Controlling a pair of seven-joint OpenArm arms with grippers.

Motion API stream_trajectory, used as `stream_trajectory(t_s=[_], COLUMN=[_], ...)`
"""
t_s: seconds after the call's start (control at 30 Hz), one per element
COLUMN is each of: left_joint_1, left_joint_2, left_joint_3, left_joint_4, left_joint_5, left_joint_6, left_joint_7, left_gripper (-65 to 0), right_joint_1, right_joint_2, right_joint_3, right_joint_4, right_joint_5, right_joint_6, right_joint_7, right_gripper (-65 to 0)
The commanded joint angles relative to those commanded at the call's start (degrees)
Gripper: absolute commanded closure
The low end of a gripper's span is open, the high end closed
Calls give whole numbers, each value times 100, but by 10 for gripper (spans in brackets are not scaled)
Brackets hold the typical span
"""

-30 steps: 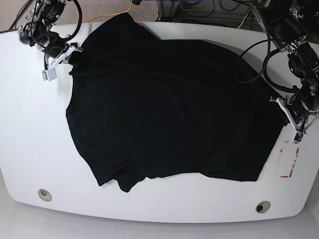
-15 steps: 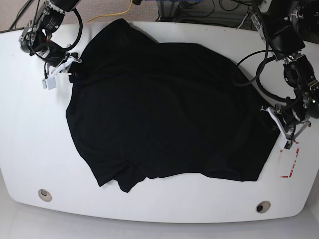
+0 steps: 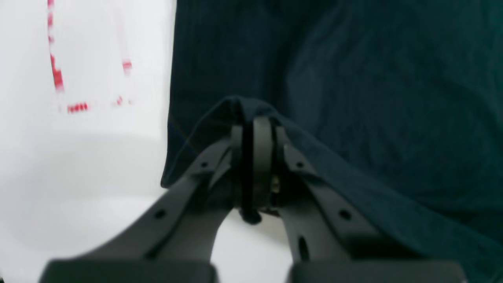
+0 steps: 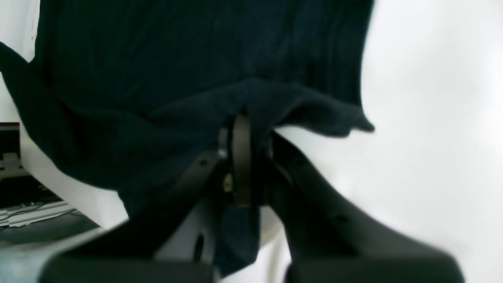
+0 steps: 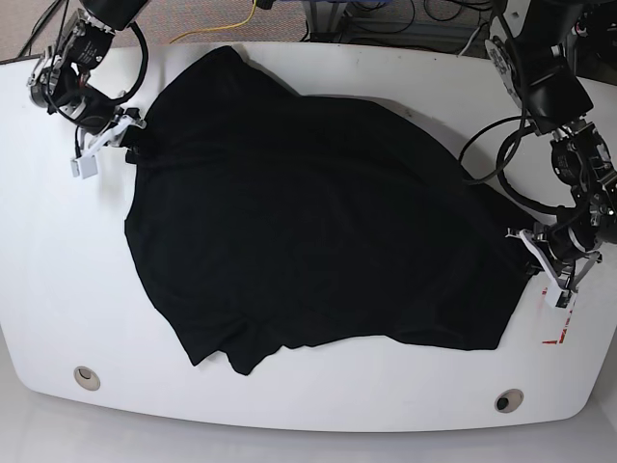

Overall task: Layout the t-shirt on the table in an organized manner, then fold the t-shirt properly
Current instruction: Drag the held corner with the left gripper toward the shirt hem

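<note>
The black t-shirt point(image 5: 318, 222) lies spread, rumpled, across the white table point(image 5: 58, 260). My right gripper point(image 5: 123, 135) is at the far left of the base view, shut on the shirt's edge there. In the right wrist view the fabric point(image 4: 196, 70) bunches over the right gripper point(image 4: 241, 122) and hangs between its fingers. At the shirt's right edge, my left gripper point(image 5: 533, 253) is shut on a fold of cloth. The left wrist view shows that fold point(image 3: 353, 98) draped over the left gripper point(image 3: 253, 125), lifted off the table point(image 3: 90, 184).
Red tape marks point(image 5: 557, 328) lie on the table by the left gripper, also in the left wrist view point(image 3: 59, 78). Two grommet holes point(image 5: 87, 376) point(image 5: 508, 400) sit near the front edge. Black cables point(image 5: 492, 145) loop from the right-side arm onto the table.
The left gripper has moved toward the front edge and slightly inward, dragging the shirt's right edge with it. The right gripper has shifted a little to the left, still holding the cloth.
</note>
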Motion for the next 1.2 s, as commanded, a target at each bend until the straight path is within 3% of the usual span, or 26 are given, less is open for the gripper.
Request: stream_trajectory(t_s=[0.3,0.63,0.83,1.2], left_joint_1=[-299,-431,-448,-413], left_joint_2=[-26,-167,-167,-149], left_joint_3=[-18,-18,-18,-18], left_joint_4=[-422,-765,-756,-738], left_joint_5=[0,0,-9,-35], left_joint_6=[57,75,268,259], left_joint_7=[-35,-281,-281,-273], left_gripper=[0,0,0,0], right_joint_1=[-18,-26,-35,-334], right_joint_2=[18,26,9,-123], right_joint_3=[413,431,431,378], right_joint_4=[-9,-9,-9,0], right_joint_5=[0,9,9,-26], right_joint_6=[0,0,0,0], right_joint_7=[-26,-35,-229,-391], right_gripper=[-25,-25,-25,-49])
